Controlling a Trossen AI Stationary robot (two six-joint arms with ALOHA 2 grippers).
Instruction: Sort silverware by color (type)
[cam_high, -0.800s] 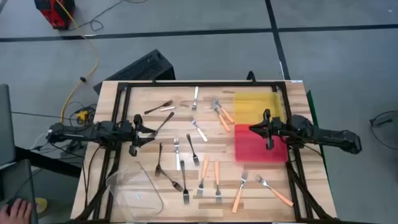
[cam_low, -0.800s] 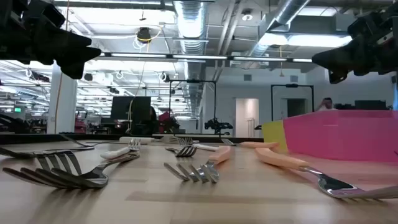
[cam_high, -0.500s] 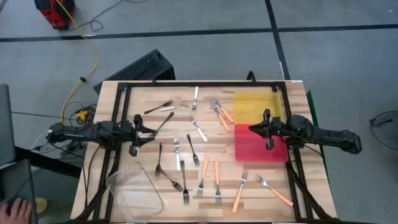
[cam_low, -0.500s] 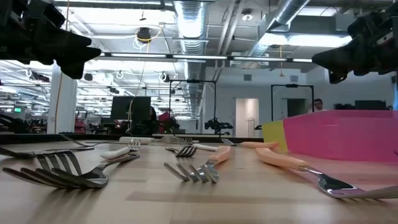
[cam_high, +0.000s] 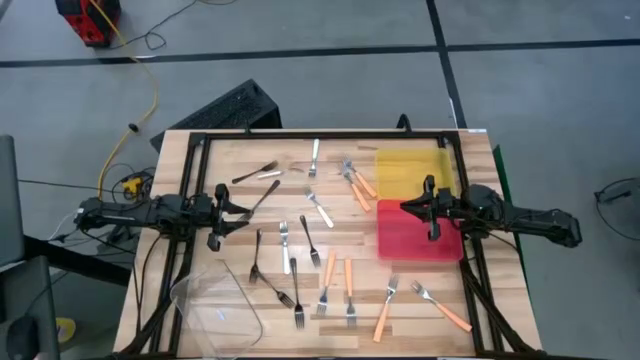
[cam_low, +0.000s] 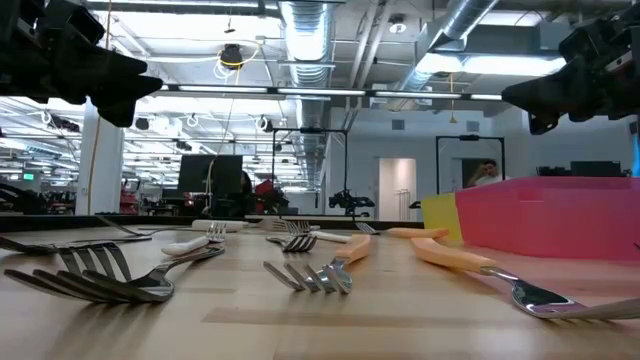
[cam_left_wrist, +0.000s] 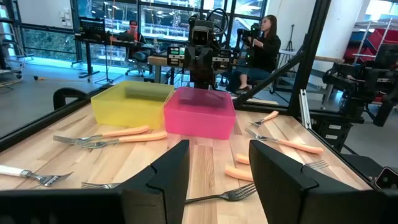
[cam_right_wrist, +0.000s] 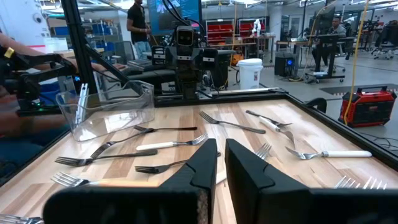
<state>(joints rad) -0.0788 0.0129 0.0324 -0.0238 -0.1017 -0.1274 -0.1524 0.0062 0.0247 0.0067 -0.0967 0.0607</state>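
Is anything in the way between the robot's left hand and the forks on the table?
Nothing visible blocks it. The left hand hangs open above the bare table, with nothing in it. The nearest dark fork lies just beside it, uncovered. The clear tub sits off at the table's corner.

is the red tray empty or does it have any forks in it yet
Empty as far as the overhead view shows: the deep red plastic tray shows bare red, though the right gripper hides a strip of it. The slim forks all lie on the wooden table.

two trays (cam_high: 418, 228), one tub (cam_high: 217, 301)
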